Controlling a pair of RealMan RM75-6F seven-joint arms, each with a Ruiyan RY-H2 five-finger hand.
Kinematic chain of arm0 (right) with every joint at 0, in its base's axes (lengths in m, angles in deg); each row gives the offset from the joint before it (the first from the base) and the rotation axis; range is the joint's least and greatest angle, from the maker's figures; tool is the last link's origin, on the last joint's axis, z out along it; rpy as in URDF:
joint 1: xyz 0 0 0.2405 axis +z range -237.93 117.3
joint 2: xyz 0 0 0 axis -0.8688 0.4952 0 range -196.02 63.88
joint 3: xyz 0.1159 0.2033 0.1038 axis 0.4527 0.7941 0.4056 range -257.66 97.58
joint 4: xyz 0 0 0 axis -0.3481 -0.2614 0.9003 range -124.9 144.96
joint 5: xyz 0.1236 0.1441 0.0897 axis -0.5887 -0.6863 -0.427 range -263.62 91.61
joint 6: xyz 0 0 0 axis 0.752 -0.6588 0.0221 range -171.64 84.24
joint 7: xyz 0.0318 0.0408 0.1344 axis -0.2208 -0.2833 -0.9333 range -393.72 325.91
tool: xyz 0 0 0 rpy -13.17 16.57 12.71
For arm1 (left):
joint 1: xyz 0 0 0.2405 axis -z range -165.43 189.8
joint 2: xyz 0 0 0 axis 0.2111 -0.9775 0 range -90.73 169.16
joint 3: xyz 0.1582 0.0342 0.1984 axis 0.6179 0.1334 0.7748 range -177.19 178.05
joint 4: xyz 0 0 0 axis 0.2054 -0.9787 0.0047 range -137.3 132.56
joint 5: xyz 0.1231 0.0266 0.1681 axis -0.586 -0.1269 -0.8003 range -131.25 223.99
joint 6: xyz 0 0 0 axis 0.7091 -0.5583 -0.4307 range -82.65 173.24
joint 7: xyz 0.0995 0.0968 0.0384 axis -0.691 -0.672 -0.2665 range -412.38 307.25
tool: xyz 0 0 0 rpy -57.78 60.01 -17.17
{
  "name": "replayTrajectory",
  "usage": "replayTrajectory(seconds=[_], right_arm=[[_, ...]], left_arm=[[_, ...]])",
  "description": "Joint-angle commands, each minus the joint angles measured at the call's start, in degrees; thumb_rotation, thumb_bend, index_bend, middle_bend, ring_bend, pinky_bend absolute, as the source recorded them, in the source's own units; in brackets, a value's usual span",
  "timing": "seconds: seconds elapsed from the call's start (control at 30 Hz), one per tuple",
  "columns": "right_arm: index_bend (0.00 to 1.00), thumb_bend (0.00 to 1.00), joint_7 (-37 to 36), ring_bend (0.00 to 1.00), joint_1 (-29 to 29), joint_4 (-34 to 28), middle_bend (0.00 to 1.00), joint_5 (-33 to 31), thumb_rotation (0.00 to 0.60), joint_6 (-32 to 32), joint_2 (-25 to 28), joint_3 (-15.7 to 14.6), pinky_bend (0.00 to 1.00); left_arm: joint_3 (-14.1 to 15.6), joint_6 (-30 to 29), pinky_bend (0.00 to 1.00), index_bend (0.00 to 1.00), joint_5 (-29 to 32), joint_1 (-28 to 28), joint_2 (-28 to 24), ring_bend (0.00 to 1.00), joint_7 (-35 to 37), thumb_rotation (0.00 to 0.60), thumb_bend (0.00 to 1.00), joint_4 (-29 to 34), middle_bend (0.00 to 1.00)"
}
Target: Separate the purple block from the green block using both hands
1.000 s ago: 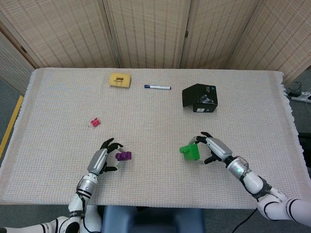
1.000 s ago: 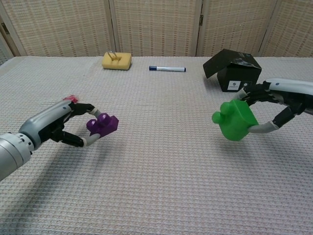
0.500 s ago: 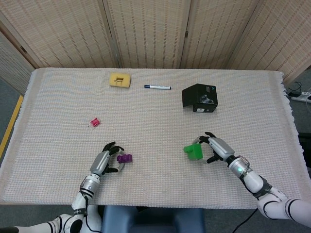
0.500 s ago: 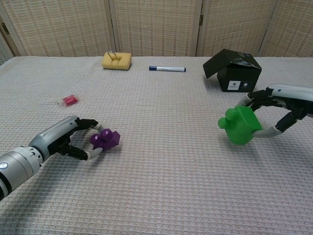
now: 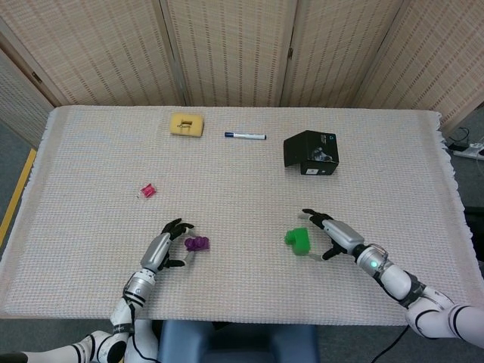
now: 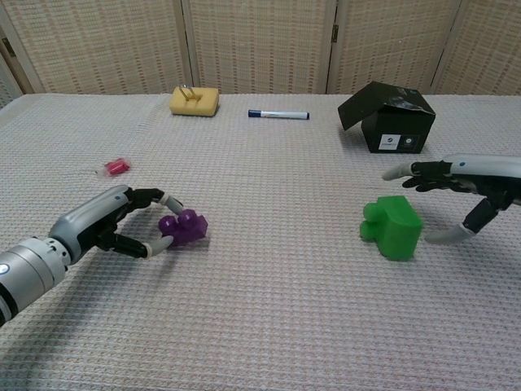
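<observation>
Right hand point(image 6: 464, 183): is letting go of the green block point(image 6: 392, 226), fingers spreading apart.
Green block: is now resting on the table.
Left hand point(image 6: 114, 221): is loosening around the purple block point(image 6: 184, 226), now set down.

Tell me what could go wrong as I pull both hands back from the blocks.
The left hand has fingertips right against the purple block; retracting could drag or roll it. The right hand is spread open around the green block, so a low finger might nudge it back toward the purple one.

Head view high, looking down; chest view low, nearer, forward; both share table point(image 5: 242, 151).
</observation>
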Motion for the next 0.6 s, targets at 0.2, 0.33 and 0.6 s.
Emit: replayTrajectory(seconds=[0.2,0.33,0.6], right_arm=[[0.00,0.30,-4.6,0.00,-0.2,-2.4,0.00,2.8,0.600,-2.8,3.8,-0.8,0.00],[0.00,0.30,-0.9,0.00,-2.9,-5.7,0.00,4.5,0.600,-10.4,7.7,-0.5,0.00],[0.00,0.30,29.5,0.00,-16.7,-15.8,0.00,4.9,0.600,-32.8,12.3,0.4,0.00]], left_arm=[[-0.1,-0.3,0.00,0.33,-0.1,-0.2,-1.9,0.00,-1.4,0.600,0.43,3.2,0.17],[1.2,-3.9,0.00,0.27,-4.3,-0.7,-5.9,0.00,-4.3,0.600,0.43,6.6,0.09],[6.5,-16.0,0.00,0.27,-13.6,-5.4,-18.9,0.00,-19.1,0.600,0.43,14.5,0.04]])
